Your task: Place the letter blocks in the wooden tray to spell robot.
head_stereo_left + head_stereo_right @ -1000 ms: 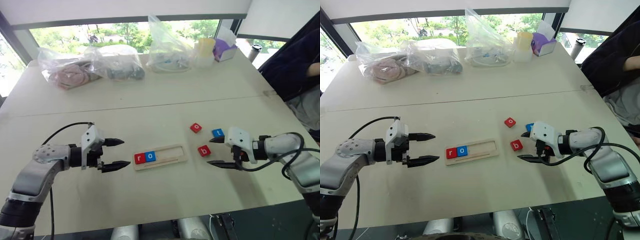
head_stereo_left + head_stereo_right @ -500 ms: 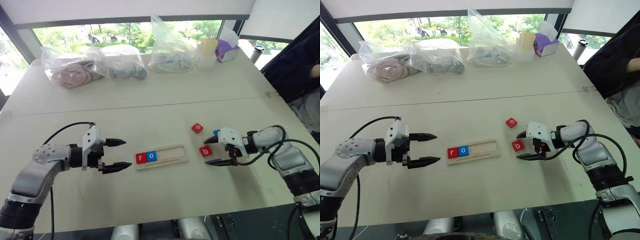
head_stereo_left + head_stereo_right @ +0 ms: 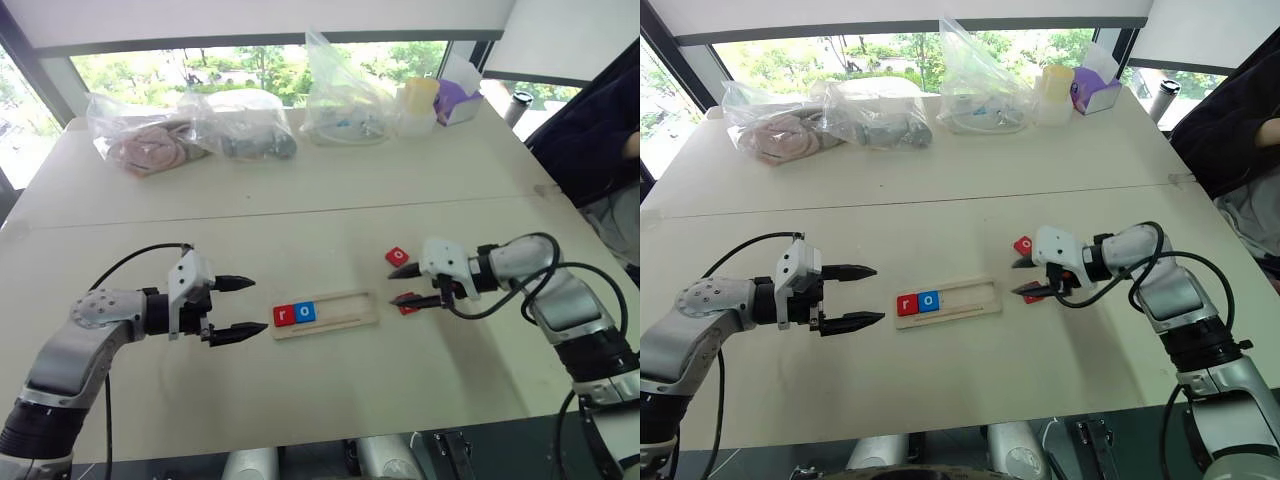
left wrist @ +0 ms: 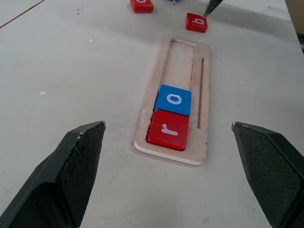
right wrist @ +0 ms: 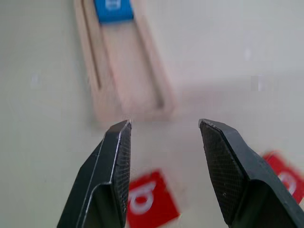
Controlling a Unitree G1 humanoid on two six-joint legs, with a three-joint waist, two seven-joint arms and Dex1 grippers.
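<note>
Two tiles fill the wooden tray [image 3: 323, 312] near end – rest bare, right gripper [image 5: 164, 142] part-open above red b [image 5: 151, 204], left gripper [image 3: 233, 308] spread, empty.

The left end effector [image 3: 229, 308] hovers level, pointing inward, its two fingers spread wide. The right end effector [image 3: 404, 285] angles down and inward, fingers parted with nothing between them.

A red r block [image 4: 168, 129] and a blue o block [image 4: 174, 99] (letters in white) are seen in the pale wooden tray [image 4: 203, 90]; beyond it, a red b block [image 4: 196, 22].
</note>
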